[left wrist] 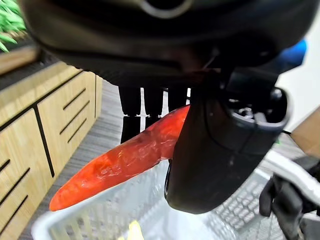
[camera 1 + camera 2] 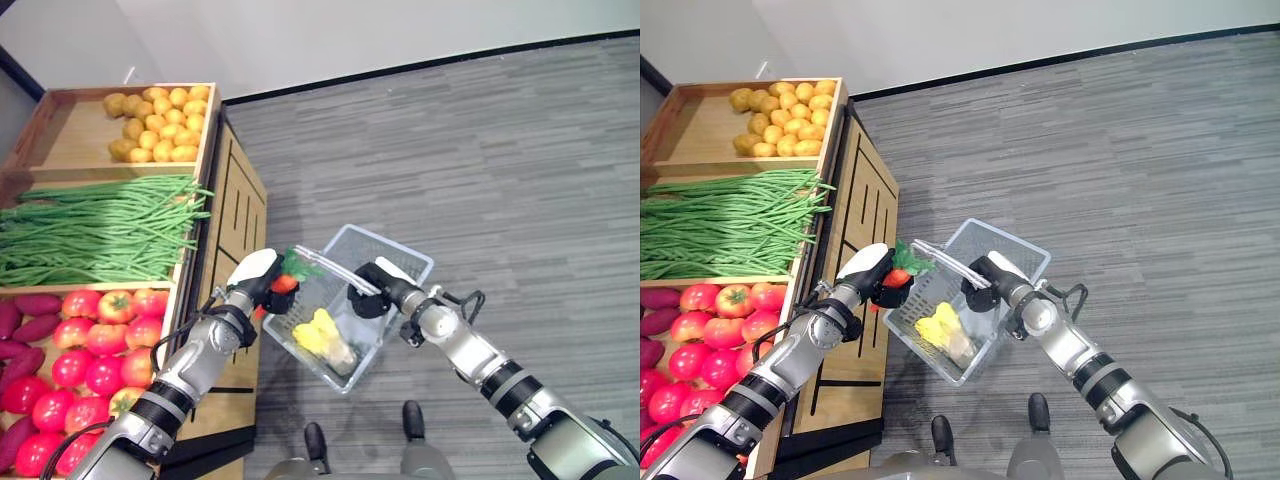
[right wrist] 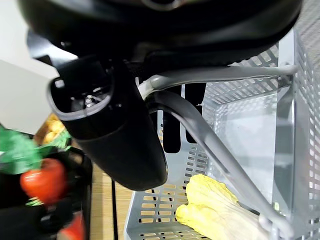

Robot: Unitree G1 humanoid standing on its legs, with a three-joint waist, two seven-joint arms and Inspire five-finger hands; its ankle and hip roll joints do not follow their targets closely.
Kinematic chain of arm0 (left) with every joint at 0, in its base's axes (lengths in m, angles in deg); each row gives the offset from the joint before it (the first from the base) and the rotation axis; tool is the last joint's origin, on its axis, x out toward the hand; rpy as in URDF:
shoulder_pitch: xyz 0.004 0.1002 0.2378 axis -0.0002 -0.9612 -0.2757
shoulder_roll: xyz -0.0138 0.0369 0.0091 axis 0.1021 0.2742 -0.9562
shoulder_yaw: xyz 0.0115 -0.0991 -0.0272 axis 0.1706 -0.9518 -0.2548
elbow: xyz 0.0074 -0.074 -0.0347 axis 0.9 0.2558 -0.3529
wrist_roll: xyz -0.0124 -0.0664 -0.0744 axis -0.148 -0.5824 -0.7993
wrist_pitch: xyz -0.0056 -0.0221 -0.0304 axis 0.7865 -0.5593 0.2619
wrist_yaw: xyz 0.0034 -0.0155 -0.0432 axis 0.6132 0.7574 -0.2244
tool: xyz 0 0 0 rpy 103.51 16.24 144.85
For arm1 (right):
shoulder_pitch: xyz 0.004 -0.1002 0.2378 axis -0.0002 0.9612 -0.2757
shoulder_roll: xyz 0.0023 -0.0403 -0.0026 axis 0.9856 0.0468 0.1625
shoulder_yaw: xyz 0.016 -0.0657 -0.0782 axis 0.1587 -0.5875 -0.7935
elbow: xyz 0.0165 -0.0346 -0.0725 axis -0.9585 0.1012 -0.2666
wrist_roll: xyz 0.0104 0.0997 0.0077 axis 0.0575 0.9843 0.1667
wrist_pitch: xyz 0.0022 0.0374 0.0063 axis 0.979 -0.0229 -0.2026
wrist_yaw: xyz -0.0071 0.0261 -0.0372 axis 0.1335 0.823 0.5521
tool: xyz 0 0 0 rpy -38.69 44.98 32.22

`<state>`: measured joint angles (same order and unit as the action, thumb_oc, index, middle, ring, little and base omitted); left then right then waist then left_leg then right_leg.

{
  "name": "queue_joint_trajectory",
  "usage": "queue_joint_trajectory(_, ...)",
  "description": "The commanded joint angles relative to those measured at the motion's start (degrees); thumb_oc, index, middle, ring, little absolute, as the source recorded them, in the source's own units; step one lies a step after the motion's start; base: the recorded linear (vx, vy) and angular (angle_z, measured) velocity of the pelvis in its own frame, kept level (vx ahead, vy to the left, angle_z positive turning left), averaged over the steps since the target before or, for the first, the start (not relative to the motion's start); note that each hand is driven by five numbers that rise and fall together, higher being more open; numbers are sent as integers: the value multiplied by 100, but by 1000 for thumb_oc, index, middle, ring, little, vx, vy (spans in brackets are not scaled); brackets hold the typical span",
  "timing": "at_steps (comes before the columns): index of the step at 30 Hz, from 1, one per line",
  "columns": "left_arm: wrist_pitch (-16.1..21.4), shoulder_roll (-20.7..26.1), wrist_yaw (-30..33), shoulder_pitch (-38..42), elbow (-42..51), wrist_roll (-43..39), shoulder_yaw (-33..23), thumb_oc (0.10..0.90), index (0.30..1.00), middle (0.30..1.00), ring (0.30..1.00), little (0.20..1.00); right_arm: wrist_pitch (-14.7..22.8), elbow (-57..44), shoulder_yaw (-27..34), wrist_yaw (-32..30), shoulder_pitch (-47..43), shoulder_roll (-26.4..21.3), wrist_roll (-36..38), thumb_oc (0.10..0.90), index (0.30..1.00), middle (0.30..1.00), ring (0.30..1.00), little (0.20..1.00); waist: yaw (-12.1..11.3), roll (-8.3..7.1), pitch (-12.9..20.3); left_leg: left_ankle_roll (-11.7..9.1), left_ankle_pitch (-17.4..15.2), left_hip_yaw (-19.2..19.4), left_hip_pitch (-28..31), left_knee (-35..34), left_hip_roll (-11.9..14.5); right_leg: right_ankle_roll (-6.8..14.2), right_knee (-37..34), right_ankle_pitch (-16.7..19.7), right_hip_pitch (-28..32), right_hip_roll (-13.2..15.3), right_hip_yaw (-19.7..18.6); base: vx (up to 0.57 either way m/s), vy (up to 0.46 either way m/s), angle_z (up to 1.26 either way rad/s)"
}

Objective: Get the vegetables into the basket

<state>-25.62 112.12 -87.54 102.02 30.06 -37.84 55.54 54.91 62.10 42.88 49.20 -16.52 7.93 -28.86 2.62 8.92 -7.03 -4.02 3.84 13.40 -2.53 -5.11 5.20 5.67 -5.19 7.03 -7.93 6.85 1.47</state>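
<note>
two silver-grey jointed arms with black bands at the segments. left robot hand [image 2: 254, 283]: dark, glossy casing, white cover over the back of the hand. right robot hand [image 2: 377, 289]: dark, likewise with a white cover on the back of the hand. in the wrist views each thumb shows as a thick, rounded black shell.

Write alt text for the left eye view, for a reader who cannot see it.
The left hand holds a carrot over the rim of a grey basket, which the right hand carries by its handles. A yellow vegetable lies inside; a wooden stand of potatoes, green beans and tomatoes is on the left.
</note>
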Motion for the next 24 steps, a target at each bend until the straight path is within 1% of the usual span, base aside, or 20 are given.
queue_joint_trajectory(1,152,28,397,1091,-539,255,415,400,300,300,300,300,964,-1223,109,-257,-1673,672,500,400,300,300,300,300,156,-258,196,-203,-49,-70,86,11,-137,374,56,-187,222,308,190,-11,-12,-8)
queue_joint_trajectory(6,143,-151,456,1193,-949,284,557,400,300,300,300,300,1027,-1546,63,-354,-1945,641,537,400,300,300,300,300,189,-275,191,-206,-38,-25,54,11,-123,373,55,-165,150,294,140,-5,-9,-8)
queue_joint_trajectory(10,114,-393,549,1285,-1366,241,675,400,300,300,300,300,1029,-1609,-44,-405,-2076,728,835,400,300,300,300,300,213,-319,178,-211,-20,7,27,11,-96,365,57,-149,110,273,116,-5,-19,-7)
queue_joint_trajectory(11,99,-528,588,1349,-1571,225,747,400,300,300,300,300,1063,-1637,-106,-400,-2109,794,1002,400,300,300,300,300,230,-343,173,-219,-12,16,15,11,-83,361,55,-143,95,265,108,-5,-32,-1)
queue_joint_trajectory(13,86,-658,597,1427,-1866,240,839,400,300,300,300,300,1065,-1663,-151,-414,-2150,806,1118,400,300,300,300,300,255,-358,166,-230,2,24,1,11,-70,357,57,-139,78,255,104,0,0,0)
queue_joint_trajectory(18,48,-862,587,1618,-2221,317,1030,400,300,300,300,300,1107,-1858,-298,-342,-2169,866,1370,400,300,300,300,300,313,-388,143,-240,6,45,-29,11,-47,360,56,-117,26,238,83,0,0,0)
queue_joint_trajectory(19,44,-949,598,1710,-2410,325,1112,400,300,300,300,300,1128,-1933,-368,-289,-2169,869,1443,400,300,300,300,300,342,-402,125,-243,16,63,-41,11,-42,361,58,-110,-3,232,61,0,0,0)
queue_joint_trajectory(24,51,-1078,611,1879,-2803,362,1246,400,300,300,300,300,1150,-2017,-556,-200,-2158,881,1587,400,300,300,300,300,368,-413,99,-249,28,98,-65,11,-25,360,62,-92,-54,219,21,-14,-9,-3)
